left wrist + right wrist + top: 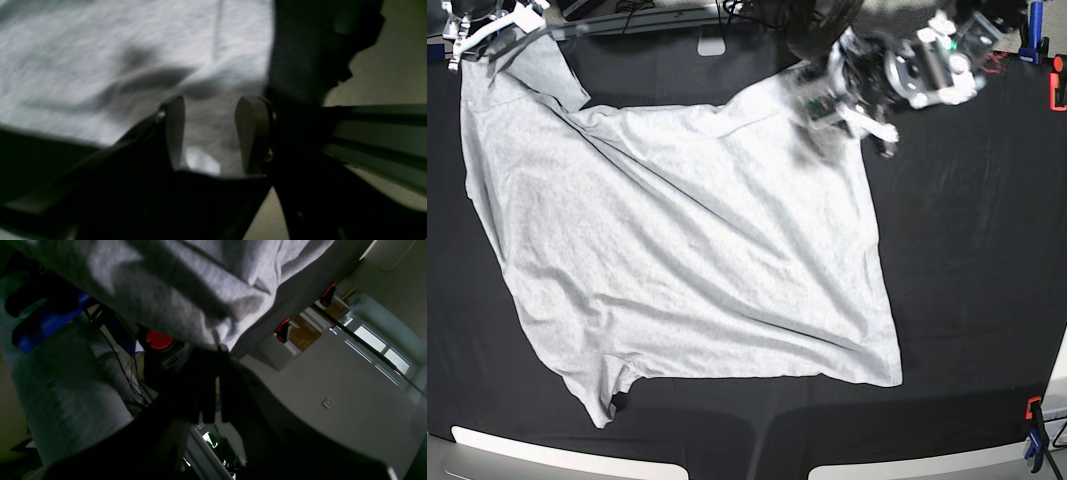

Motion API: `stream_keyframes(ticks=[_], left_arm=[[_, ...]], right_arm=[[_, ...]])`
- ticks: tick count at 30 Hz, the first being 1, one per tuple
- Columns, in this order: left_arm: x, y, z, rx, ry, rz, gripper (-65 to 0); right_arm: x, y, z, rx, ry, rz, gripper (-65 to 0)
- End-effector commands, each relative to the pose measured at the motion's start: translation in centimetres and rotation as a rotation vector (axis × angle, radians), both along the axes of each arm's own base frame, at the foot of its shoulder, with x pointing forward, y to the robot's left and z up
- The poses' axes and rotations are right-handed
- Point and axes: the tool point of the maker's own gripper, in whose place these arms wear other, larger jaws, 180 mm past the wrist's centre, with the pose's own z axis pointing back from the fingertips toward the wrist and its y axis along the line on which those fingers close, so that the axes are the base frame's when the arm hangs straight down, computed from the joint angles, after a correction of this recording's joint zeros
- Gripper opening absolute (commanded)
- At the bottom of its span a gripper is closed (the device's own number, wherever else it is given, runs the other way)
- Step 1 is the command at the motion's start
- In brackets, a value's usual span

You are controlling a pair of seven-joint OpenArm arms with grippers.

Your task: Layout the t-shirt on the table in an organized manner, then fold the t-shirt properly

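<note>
You've got the t-shirt (pixel 687 260) spread over most of the table (pixel 967 250), plain side up, skewed diagonally with long creases running from top-left toward the lower right. One sleeve pokes out at the bottom-left edge.

Right gripper (pixel 489 28) sits at the top-left corner of the base view, jaws clamped on a corner of the shirt; the wrist view shows bunched grey cloth pinched at the closed tips (pixel 218 351) and pulled up off the surface. Cloth fans out tight from that grip.

Left gripper (pixel 842 100) is over the shirt's top-right corner in the base view, blurred. In its wrist view the two dark fingers (pixel 175 130) stand apart, about half open, with shirt fabric visible in the gap (pixel 208 133) between them. You can't tell from the blur whether the pads actually press the cloth or just hover over it.

Orange clamps (pixel 283 329) show in the right wrist view, plus a red-and-blue clamp (pixel 1033 430) at the table's lower-right edge in the base view.
</note>
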Motion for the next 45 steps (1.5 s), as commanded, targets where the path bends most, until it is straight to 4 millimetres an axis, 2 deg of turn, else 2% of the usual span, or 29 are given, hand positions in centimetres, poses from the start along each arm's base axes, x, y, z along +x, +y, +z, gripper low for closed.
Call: stream_keyframes(ticks=[1,8,14,20,23,27,29,32,40,45], left_arm=[[0.2,-0.3,0.4,0.003,-0.032,-0.003,-40.1],[-0.2,-0.5,-0.9,0.188,-0.227,-0.049,-40.1],[-2.5,-0.6,-2.1,0.254,-0.179,-0.108,-40.1],[-2.5,-0.5,-2.3,0.26,-0.176,-0.105,-40.1],[-2.9,0.5,-3.8,0.307,-0.144,-0.106,-40.1],[-3.7,2.9,-6.9,0.425,-0.088,-0.109,-40.1],[-2.9,4.2,-7.6,0.483,-0.119,-0.07,-40.1],[-1.9,5.3,-7.4,0.535,-0.15,-0.002,-41.7],[-2.5,6.4,-5.7,0.553,-0.166,-0.009,-64.7],[-3.6,6.2,-3.5,0.506,-0.175,0.022,-65.0]], right_arm=[[0.4,-0.1,0.5,-0.015,-0.016,0.012,-65.0],[0.4,-0.1,0.5,-0.015,-0.016,0.012,-65.0],[0.4,-0.1,0.5,-0.015,-0.016,0.011,-65.0],[0.4,-0.1,0.5,-0.015,-0.016,0.011,-65.0],[0.4,-0.1,0.5,-0.015,-0.016,0.011,-65.0],[0.4,-0.1,0.6,-0.016,-0.017,0.013,-65.0],[0.5,-0.1,0.6,-0.017,-0.019,0.017,-65.0],[0.5,-0.1,0.6,-0.017,-0.019,0.017,-65.0],[0.5,-0.1,0.6,-0.017,-0.018,0.017,-65.0],[-0.4,-0.1,0.5,-0.022,0.004,0.025,-65.0]])
